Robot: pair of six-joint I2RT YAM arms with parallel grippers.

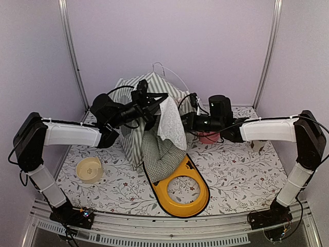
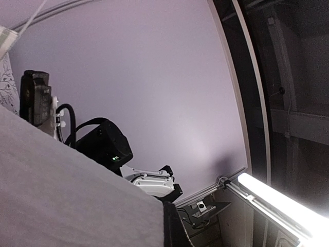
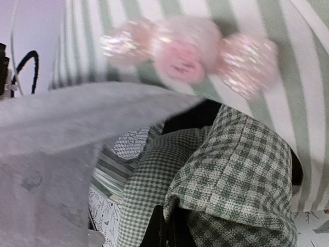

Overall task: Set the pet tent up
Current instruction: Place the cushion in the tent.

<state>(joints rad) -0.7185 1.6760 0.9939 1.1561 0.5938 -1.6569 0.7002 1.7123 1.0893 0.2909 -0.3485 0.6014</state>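
Observation:
The pet tent (image 1: 132, 121), green-and-white striped, stands at the back centre with thin white poles (image 1: 172, 74) arching over it. Its white mesh door flap (image 1: 172, 123) is lifted up, and my left gripper (image 1: 156, 104) is shut on the flap's top edge. In the left wrist view the flap (image 2: 67, 195) fills the lower left beside one dark finger (image 2: 175, 229). A green-checked cushion (image 1: 162, 154) spills out of the doorway. My right gripper (image 1: 186, 123) is shut on its folded edge (image 3: 231, 170), with the fingertips (image 3: 169, 231) at the bottom of the right wrist view. A pink bow (image 3: 187, 51) decorates the tent front.
A yellow oval ring with a black rim (image 1: 182, 188) lies in front of the cushion. A cream bowl (image 1: 89, 169) sits at the near left. A pink-red object (image 1: 208, 138) shows behind my right arm. Purple walls and metal rails (image 1: 72, 56) enclose the floral-covered table (image 1: 247, 170).

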